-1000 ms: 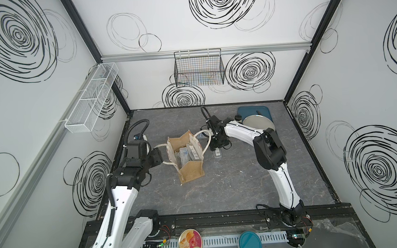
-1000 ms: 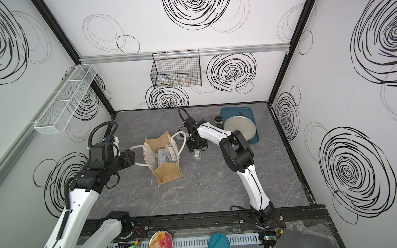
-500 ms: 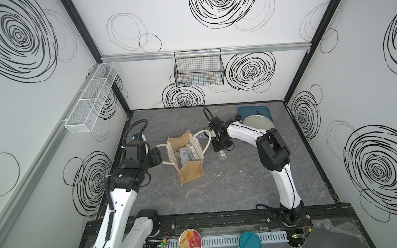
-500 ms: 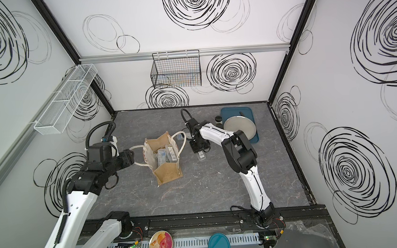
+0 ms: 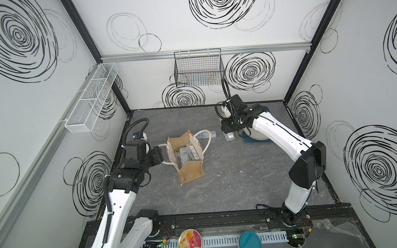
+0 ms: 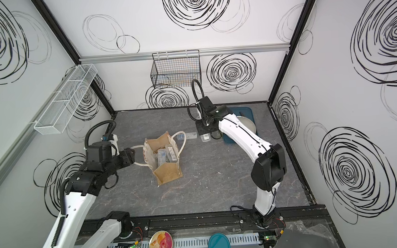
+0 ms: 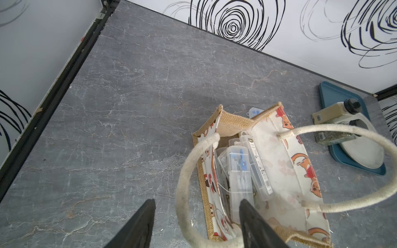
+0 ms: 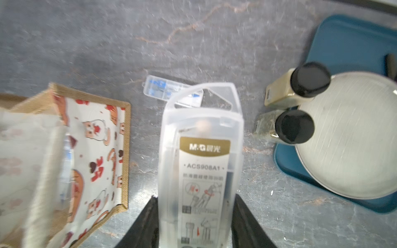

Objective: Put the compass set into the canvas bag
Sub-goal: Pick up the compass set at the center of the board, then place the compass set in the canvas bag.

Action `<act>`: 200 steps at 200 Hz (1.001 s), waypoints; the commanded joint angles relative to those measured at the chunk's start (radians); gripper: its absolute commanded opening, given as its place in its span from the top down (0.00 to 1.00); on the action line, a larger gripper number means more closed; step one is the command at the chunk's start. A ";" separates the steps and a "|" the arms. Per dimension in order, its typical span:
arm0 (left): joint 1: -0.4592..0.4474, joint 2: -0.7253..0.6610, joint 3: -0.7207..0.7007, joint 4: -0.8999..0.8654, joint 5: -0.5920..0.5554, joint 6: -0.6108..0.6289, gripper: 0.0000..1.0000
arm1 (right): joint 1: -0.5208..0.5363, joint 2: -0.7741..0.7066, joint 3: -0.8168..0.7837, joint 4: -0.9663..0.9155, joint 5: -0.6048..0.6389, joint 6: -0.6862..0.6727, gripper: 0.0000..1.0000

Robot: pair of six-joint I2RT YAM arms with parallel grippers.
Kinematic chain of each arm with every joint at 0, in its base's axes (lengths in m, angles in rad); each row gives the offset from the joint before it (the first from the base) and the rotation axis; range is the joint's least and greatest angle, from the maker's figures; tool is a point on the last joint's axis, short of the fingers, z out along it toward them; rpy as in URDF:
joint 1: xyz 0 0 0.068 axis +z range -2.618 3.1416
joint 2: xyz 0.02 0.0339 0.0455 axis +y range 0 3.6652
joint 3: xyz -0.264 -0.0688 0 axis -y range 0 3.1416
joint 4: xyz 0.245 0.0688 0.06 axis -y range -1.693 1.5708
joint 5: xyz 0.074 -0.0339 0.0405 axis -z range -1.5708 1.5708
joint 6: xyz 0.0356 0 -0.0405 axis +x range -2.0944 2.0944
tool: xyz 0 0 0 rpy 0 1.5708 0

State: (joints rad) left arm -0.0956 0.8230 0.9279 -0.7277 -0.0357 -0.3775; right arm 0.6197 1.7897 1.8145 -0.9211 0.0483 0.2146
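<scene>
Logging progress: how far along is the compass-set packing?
Done: several clear cases sit in the canvas bag. In hand: the right gripper grips a labelled case; the left gripper, jaws open, straddles a rope handle. Left: bag it, plus a loose case beside the bag.

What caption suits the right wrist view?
Right gripper clamps a clear compass case beside the canvas bag; two bottles stand by a plate on a blue tray.

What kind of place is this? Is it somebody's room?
Most likely a robot test booth, not a home. A left arm and right arm are bolted to a rail at the front, the white walls carry black scribbled swirls, and a canvas bag sits on the grey tabletop.
</scene>
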 commanded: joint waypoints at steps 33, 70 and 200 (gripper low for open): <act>-0.015 -0.024 0.043 0.001 -0.051 0.008 0.33 | 0.206 -0.009 0.179 0.002 0.112 -0.071 0.60; -0.015 -0.038 0.037 -0.002 -0.056 0.009 0.33 | 0.328 0.159 0.369 -0.002 0.082 -0.122 0.60; -0.009 -0.053 -0.005 -0.014 -0.051 0.009 0.32 | 0.384 0.544 0.448 -0.092 -0.008 -0.115 0.57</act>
State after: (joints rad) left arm -0.1047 0.7586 0.9337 -0.7601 -0.0914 -0.3771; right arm 1.0065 2.3329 2.2890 -0.9733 0.0605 0.0757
